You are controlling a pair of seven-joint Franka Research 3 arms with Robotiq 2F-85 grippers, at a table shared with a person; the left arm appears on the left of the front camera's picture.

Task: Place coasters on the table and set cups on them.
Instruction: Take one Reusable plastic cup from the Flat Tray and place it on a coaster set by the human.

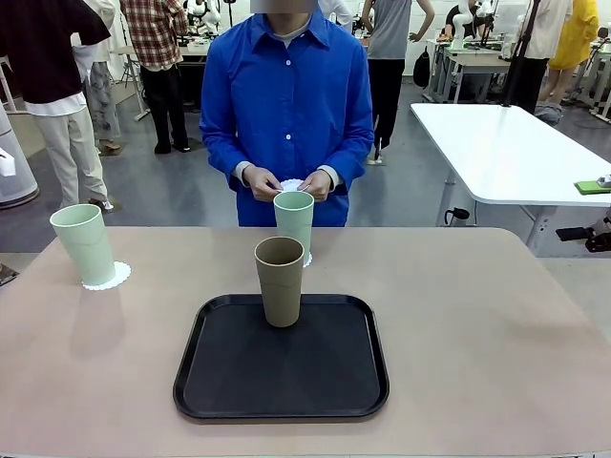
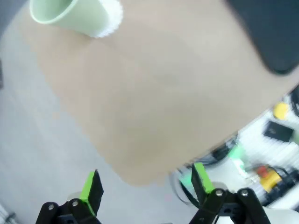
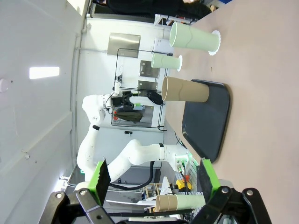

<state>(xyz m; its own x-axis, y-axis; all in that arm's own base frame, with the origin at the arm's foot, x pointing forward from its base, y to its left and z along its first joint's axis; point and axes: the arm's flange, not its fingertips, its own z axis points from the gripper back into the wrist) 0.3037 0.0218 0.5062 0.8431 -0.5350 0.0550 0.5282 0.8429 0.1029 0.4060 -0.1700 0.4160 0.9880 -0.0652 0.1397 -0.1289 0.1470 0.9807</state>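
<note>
Front: left mint cup (image 1: pixel 84 244) and far mint cup (image 1: pixel 294 221) each sit on a coaster (image 1: pixel 107 276) on the surface (image 1: pixel 477 315). The brown cup (image 1: pixel 279 281) waits on the black tray (image 1: pixel 282 405), likely for the white coaster in the person's hands (image 1: pixel 289 183).
Left wrist: left tool (image 2: pixel 145 177) jaws apart, empty, at the surface edge.
Right wrist: right tool (image 3: pixel 154 167) jaws apart, empty, facing the tray.

A tray (image 1: pixel 239 382) lies near centre on the bench (image 1: pixel 477 324), one cup (image 1: pixel 279 281) on its far part. Just behind, a second cup (image 1: pixel 293 215) stands on a coaster (image 1: pixel 307 259); far left, a third cup (image 1: pixel 86 245) on another coaster (image 1: pixel 115 277).
</note>
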